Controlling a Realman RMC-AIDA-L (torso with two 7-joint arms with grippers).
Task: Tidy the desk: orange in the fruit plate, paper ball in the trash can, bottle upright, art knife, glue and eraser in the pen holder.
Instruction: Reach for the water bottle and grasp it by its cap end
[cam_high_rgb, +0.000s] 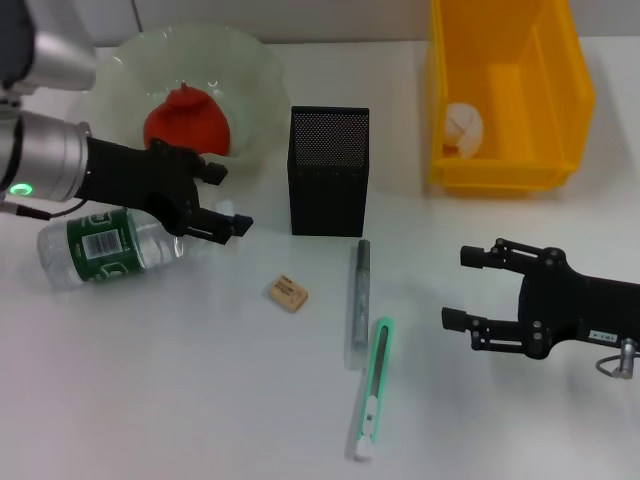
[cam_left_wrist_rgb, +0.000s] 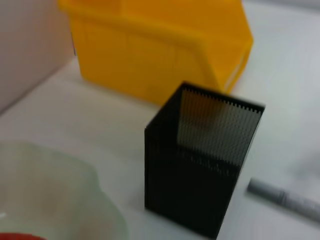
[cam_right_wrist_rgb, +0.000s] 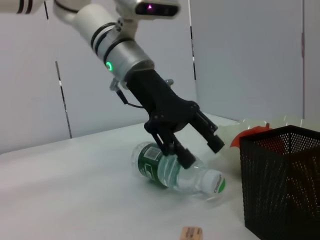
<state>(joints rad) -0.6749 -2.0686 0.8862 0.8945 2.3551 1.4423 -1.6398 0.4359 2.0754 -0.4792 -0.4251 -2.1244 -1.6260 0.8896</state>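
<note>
The orange (cam_high_rgb: 187, 120) lies in the pale green fruit plate (cam_high_rgb: 250, 75) at the back left. The paper ball (cam_high_rgb: 463, 128) rests inside the yellow trash can (cam_high_rgb: 505, 95). A clear bottle (cam_high_rgb: 110, 245) with a green label lies on its side at the left. My left gripper (cam_high_rgb: 228, 198) hangs open just above its cap end, also seen as the left gripper (cam_right_wrist_rgb: 202, 150) over the bottle (cam_right_wrist_rgb: 175, 172). Before the black mesh pen holder (cam_high_rgb: 329, 170) lie the eraser (cam_high_rgb: 287, 293), the grey glue (cam_high_rgb: 357, 300) and the green art knife (cam_high_rgb: 371, 390). My right gripper (cam_high_rgb: 459, 288) is open at the right, holding nothing.
The left wrist view shows the pen holder (cam_left_wrist_rgb: 200, 170), the yellow trash can (cam_left_wrist_rgb: 160, 45) behind it, the plate's rim (cam_left_wrist_rgb: 50, 190) and the glue (cam_left_wrist_rgb: 285, 197). The tabletop is white. The trash can stands at the back right.
</note>
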